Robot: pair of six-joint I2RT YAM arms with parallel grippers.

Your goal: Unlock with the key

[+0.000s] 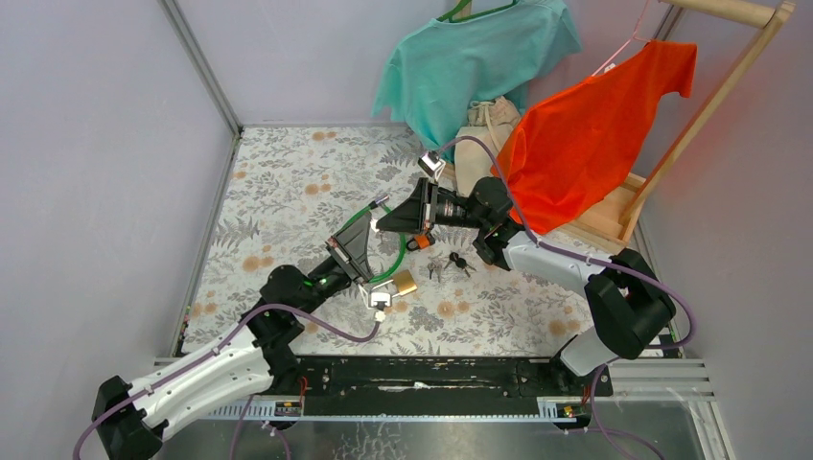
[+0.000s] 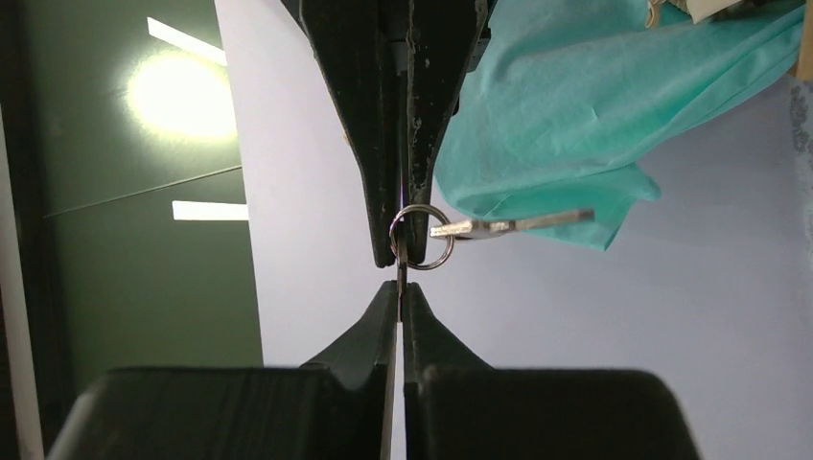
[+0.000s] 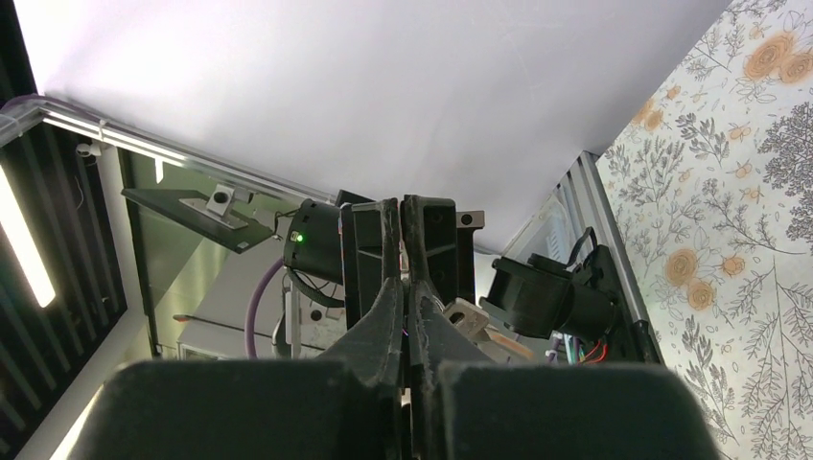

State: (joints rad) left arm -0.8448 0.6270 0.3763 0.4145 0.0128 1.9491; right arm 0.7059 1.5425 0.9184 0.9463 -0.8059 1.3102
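Both grippers meet above the middle of the floral table. My left gripper is shut on the thin blade of a key, seen edge-on. My right gripper comes in from the opposite side and is shut on the same key at its ring end. A steel key ring hangs from it with a second silver key sticking out sideways. The brass padlock lies on the table under the grippers, on a green cable. No gripper touches it.
A small bunch of dark keys lies right of the padlock. A teal shirt and an orange shirt hang on a wooden rack at the back right, over a beige bag. Walls close both sides.
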